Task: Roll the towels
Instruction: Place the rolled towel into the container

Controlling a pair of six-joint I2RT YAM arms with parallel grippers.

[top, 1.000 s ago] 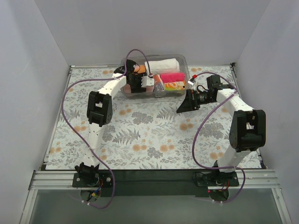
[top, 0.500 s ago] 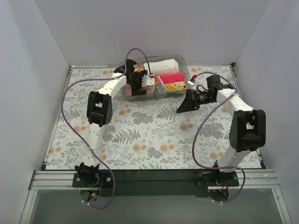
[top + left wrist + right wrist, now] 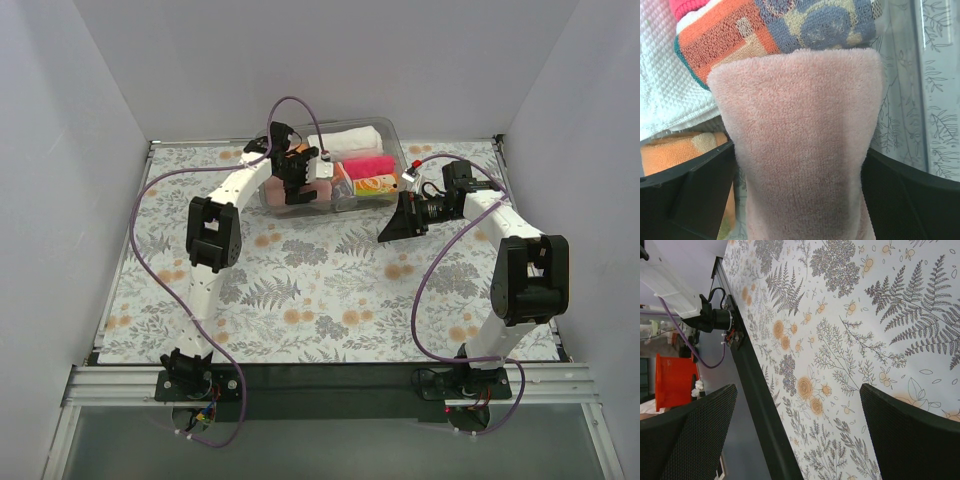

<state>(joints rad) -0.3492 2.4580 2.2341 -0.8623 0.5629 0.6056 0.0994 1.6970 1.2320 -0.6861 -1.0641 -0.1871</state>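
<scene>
Since the left gripper has lifted slightly over the bin, the top view suggests a release. Left wrist: its jaws have spread wide astride the rolled pink towel, now lying in the bin. Right wrist: the right gripper gapes empty above the table

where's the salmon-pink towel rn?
In the clear bin at the table's far edge. Left wrist view: salmon-pink towel between the left gripper's fingers, next to the patterned cloth.
</scene>
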